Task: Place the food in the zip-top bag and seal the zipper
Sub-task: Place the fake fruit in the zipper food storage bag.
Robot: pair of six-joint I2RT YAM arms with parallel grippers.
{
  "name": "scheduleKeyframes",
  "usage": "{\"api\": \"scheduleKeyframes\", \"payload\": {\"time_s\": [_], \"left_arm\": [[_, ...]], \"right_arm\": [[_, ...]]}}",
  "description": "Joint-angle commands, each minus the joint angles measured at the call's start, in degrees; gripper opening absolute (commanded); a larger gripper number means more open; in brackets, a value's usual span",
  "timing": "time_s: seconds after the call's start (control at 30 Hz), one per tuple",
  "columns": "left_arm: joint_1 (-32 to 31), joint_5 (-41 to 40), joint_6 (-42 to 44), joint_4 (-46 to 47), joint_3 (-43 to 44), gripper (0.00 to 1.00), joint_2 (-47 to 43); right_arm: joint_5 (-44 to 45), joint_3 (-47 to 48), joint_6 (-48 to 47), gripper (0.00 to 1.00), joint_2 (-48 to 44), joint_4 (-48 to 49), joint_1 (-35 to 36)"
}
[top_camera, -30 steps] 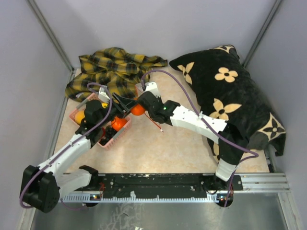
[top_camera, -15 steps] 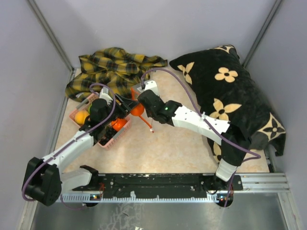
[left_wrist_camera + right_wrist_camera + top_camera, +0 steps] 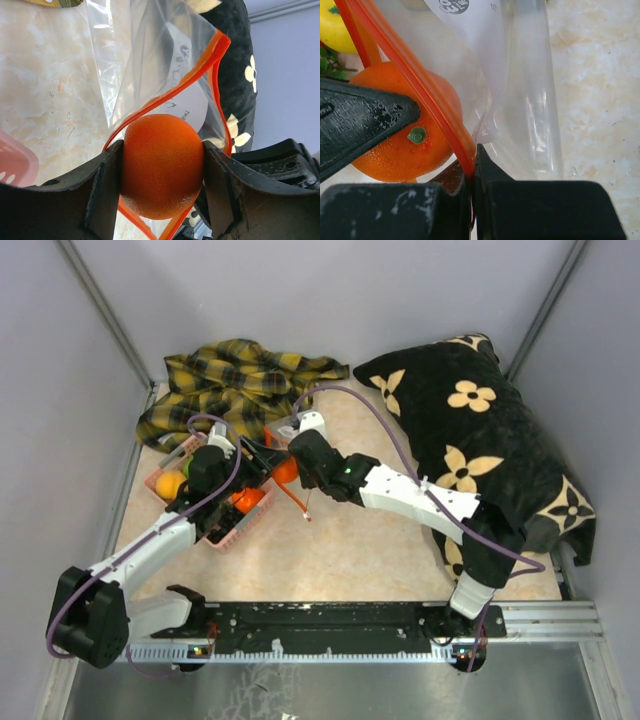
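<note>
My left gripper (image 3: 162,172) is shut on an orange ball (image 3: 162,165) and holds it at the open mouth of the clear zip-top bag (image 3: 145,55). The red zipper strip (image 3: 212,70) loops around behind the ball, with the white label (image 3: 192,102) inside. My right gripper (image 3: 473,167) is shut on the zipper strip (image 3: 410,75) and holds the bag (image 3: 520,90) up. The orange ball (image 3: 395,150) sits just left of it. In the top view the two grippers meet at the ball (image 3: 287,471), and the strip's loose end (image 3: 300,505) hangs down.
A pink basket (image 3: 222,530) under my left arm holds more orange balls (image 3: 170,484), a yellow lemon (image 3: 335,25) and a green leafy piece (image 3: 329,65). A plaid cloth (image 3: 240,380) lies at the back left. A black flowered pillow (image 3: 480,430) fills the right side.
My left gripper has moved slightly down with the ball. My right arm has shifted a little left, and the hanging strip end has swung left.
</note>
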Motion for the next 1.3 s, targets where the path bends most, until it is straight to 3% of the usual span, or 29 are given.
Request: {"api": "scheduleKeyframes", "payload": {"time_s": [0.0, 0.3, 0.57, 0.67, 0.9, 1.27], "left_arm": [[-0.37, -0.73, -0.45, 0.50, 2.05, 0.49, -0.04], [-1.02, -3.19, 1.65, -2.84, 4.15, 0.56, 2.09], [-1.58, -3.52, 3.55, -5.15, 6.61, 0.79, 2.56], [-1.65, -3.32, 5.08, -7.51, 8.28, 0.92, 2.15], [-1.63, -4.61, 9.48, -12.68, 10.50, 0.99, -0.52], [-1.65, -5.81, 20.39, -24.47, 19.34, 0.99, -5.42]], "right_arm": [[-2.64, -0.80, 2.00, 0.00, -2.10, 4.07, 0.71], [-7.04, -1.42, 3.08, 0.00, -2.66, 6.17, 0.76], [-6.50, -1.90, 2.85, 0.00, -3.99, 6.07, 0.70], [-6.12, -2.16, 3.03, 0.00, -4.39, 5.73, 0.68], [-5.52, -3.74, 3.76, 0.00, -6.04, 7.35, 0.06], [-12.38, -5.18, 5.75, 0.00, -8.35, 8.19, -4.76]]}}
